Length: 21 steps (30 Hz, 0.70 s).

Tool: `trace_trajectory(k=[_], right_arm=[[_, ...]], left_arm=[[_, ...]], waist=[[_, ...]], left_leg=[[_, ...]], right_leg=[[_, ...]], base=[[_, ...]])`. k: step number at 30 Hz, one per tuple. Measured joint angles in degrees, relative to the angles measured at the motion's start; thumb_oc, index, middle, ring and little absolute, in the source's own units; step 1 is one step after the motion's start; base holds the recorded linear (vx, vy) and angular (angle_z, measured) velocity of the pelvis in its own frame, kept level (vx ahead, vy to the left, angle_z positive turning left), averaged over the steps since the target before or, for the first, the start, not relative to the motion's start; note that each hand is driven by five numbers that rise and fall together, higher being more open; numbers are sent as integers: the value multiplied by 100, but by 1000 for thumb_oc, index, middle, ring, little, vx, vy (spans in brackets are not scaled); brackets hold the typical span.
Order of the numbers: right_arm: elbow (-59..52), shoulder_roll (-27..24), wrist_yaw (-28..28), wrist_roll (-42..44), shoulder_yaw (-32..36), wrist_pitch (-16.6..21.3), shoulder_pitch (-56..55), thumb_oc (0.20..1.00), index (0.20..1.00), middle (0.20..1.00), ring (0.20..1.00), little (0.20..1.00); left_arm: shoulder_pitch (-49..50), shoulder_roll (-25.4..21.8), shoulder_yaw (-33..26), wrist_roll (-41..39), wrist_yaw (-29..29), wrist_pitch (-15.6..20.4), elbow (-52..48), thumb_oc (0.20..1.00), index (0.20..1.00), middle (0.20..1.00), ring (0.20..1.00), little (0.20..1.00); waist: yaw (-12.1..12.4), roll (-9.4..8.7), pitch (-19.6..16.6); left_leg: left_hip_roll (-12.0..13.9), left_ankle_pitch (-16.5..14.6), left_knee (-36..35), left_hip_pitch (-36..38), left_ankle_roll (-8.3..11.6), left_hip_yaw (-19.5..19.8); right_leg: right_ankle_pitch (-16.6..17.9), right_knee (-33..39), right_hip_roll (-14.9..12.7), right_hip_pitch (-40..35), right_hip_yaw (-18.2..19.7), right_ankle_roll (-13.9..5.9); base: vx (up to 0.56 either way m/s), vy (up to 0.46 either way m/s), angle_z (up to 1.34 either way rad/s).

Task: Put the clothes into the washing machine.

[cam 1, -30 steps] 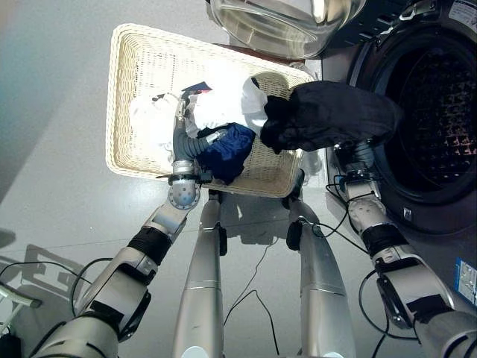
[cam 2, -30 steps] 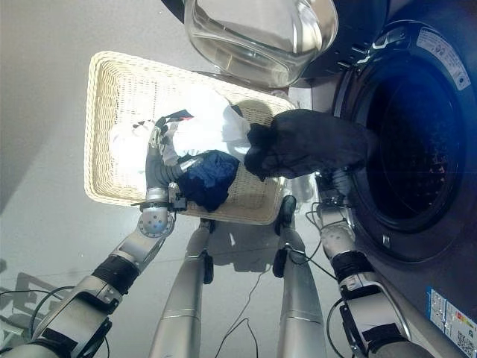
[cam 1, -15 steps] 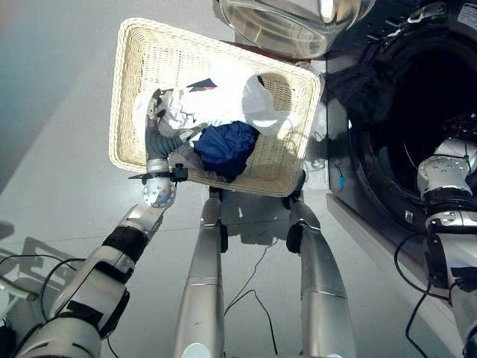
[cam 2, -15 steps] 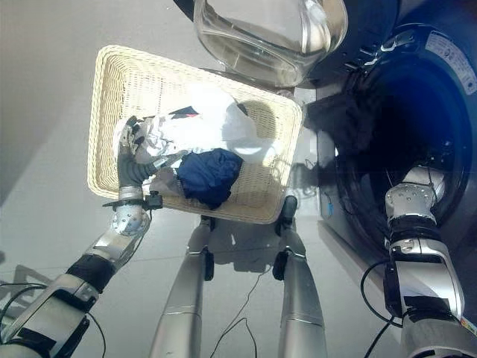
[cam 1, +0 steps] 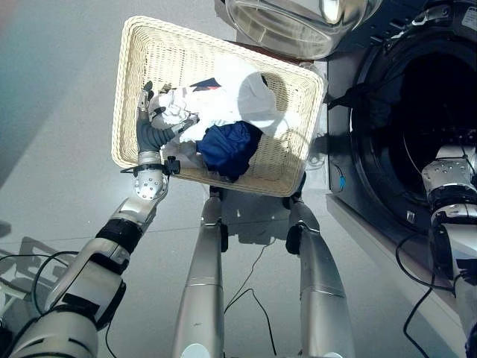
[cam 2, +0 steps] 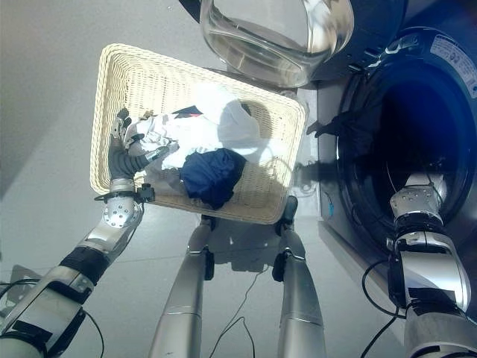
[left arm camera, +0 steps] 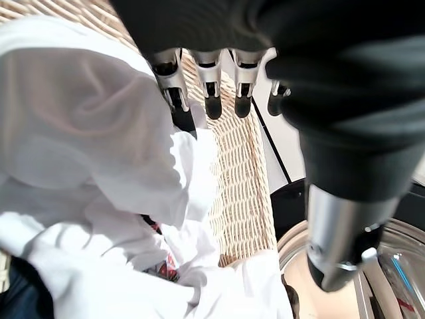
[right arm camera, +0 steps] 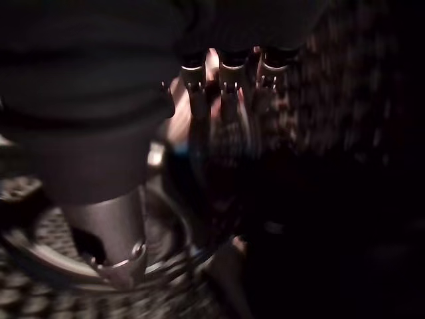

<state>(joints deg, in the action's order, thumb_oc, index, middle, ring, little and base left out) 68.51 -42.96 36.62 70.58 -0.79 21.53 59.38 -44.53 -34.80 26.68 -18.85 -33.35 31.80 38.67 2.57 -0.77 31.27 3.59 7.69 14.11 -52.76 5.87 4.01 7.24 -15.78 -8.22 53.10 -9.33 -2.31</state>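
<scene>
Floor: grey floor (cam 1: pixel 59 112) carries the wicker basket (cam 1: pixel 134 67), with the washing machine (cam 1: pixel 358 186) on the right-hand side of it.
Door: round glass door (cam 1: pixel 287 26) is swung open, hanging past the far edge of the basket.
Left hand: left hand (cam 1: pixel 149 119) sits inside the basket at its left wall, fingers (left arm camera: pixel 212 93) straight and spread, not curled on anything; fingertips are at the edge of the white clothes (cam 1: pixel 223 97).
White clothes: bunched pile just past the left hand's fingertips, spreading toward the middle of the basket; a small dark and red patch shows on top.
Dark blue garment (cam 1: pixel 231 145): crumpled against the basket's near wall, beside the left hand on its thumb side, touching the white pile.
Right hand: right hand (right arm camera: pixel 222 93) is reached into the drum (cam 1: pixel 432 97), past the door opening; the wrist view is dark, fingers look straight, nothing visibly pinched.
Black garment (cam 1: pixel 365 97): dark cloth hangs over the drum's rim on the basket side, apart from the right hand; its extent inside can't be told.
</scene>
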Motion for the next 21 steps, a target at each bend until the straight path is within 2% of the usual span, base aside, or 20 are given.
trace_trajectory(k=[2, 5, 6, 7, 9, 13, 16, 21], right_arm=[[156, -125, 222, -454, -304, -678, 3, 1000, 1000, 1000, 1000, 1000], [277, -316, 227, -975, -706, -1546, 62, 1000, 1000, 1000, 1000, 1000], [288, -366, 228, -1286, -782, -1833, 106, 1000, 1000, 1000, 1000, 1000], [396, -485, 232, -2030, -1255, -2340, 259, 1000, 1000, 1000, 1000, 1000], [393, -637, 230, -2688, -1500, -2755, 397, 1000, 1000, 1000, 1000, 1000], [377, -711, 229, -3315, -1623, -3098, 627, 1000, 1000, 1000, 1000, 1000], [330, -700, 279, -3746, -1796, -3170, 702, 1000, 1000, 1000, 1000, 1000], [255, -587, 533, -4181, -1843, -3180, 751, 1000, 1000, 1000, 1000, 1000]], left_arm=[[-71, -7, 69, 0, 0, 0, 5, 1000, 1000, 1000, 1000, 1000], [-146, -9, 92, 1, 0, -1, 1, 1000, 1000, 1000, 1000, 1000], [-173, -9, 93, 1, 1, -1, 1, 1000, 1000, 1000, 1000, 1000], [-225, -12, 123, 1, 1, -5, 1, 1000, 1000, 1000, 1000, 1000], [-278, -14, 143, 1, 3, -6, 2, 1000, 1000, 1000, 1000, 1000], [-327, -21, 141, 6, 3, -6, 3, 1000, 1000, 1000, 1000, 1000], [-361, -20, 151, 114, -49, -42, 12, 1000, 1000, 1000, 1000, 1000], [-613, -150, 474, 1205, -532, -335, 128, 1000, 1000, 1000, 1000, 1000]], waist=[[-10, -1, 0], [-16, -2, 0], [-18, -6, -3], [-16, -6, -3], [-19, -11, -5], [-11, -11, -5], [-6, -11, -5], [-13, -8, -7]], left_leg=[[-12, -1, -21, -14, -1, 32], [-12, 9, -34, -48, -8, 78], [-12, 12, -35, -68, -10, 82], [-14, 17, -39, -89, -15, 88], [-20, 18, -40, -99, -15, 96], [-20, 19, -48, -100, -15, 105], [-22, 19, -53, -102, -15, 108], [-33, 24, -79, -102, -20, 105]], right_leg=[[2, 23, -10, -8, -38, -4], [16, 87, -2, -19, -66, -15], [25, 117, 2, -19, -71, -23], [48, 148, 3, -17, -93, -19], [55, 153, 0, -18, -114, -15], [55, 152, -2, -19, -127, -14], [54, 152, -6, -19, -135, -14], [52, 153, -18, -6, -136, -16]], base=[[3, -51, 6], [-6, -27, 3], [-10, -47, 2], [-12, -43, 1], [0, 0, 0], [0, 0, 0], [-7, 12, 0], [-18, 52, 0]])
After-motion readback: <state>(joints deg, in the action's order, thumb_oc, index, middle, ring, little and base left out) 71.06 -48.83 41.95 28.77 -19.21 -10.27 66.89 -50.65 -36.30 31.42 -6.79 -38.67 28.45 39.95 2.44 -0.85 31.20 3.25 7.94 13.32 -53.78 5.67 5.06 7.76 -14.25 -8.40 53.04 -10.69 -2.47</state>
